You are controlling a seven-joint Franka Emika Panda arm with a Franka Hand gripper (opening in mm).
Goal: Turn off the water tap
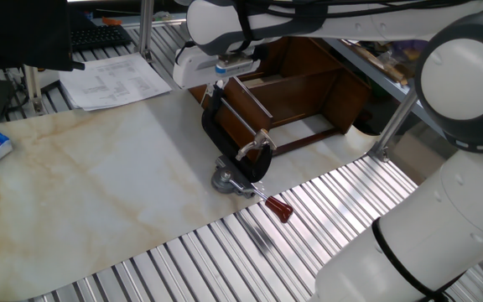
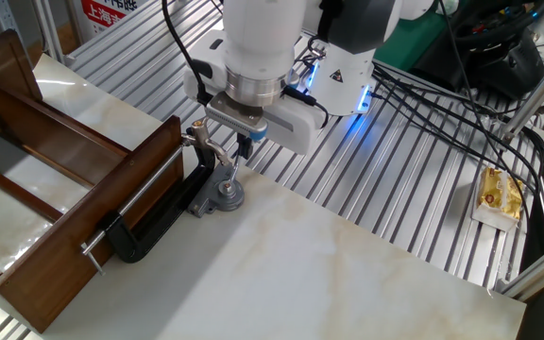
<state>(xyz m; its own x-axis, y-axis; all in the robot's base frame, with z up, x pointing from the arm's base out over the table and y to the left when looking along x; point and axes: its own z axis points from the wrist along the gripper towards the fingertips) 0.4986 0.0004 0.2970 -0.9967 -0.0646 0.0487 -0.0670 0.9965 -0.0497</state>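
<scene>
The pale marble worktop (image 2: 366,274) carries a brown wooden box (image 2: 55,189) at its edge. A black C-clamp (image 2: 159,222) grips the box's wall, its grey disc (image 2: 227,195) lying on the worktop and its red handle (image 1: 280,209) over the metal slats. The water tap (image 2: 206,144), a small silver fitting, sits against the box wall at the clamp. The pincer (image 2: 245,139) hangs just above the tap; its fingers are pressed together.
</scene>
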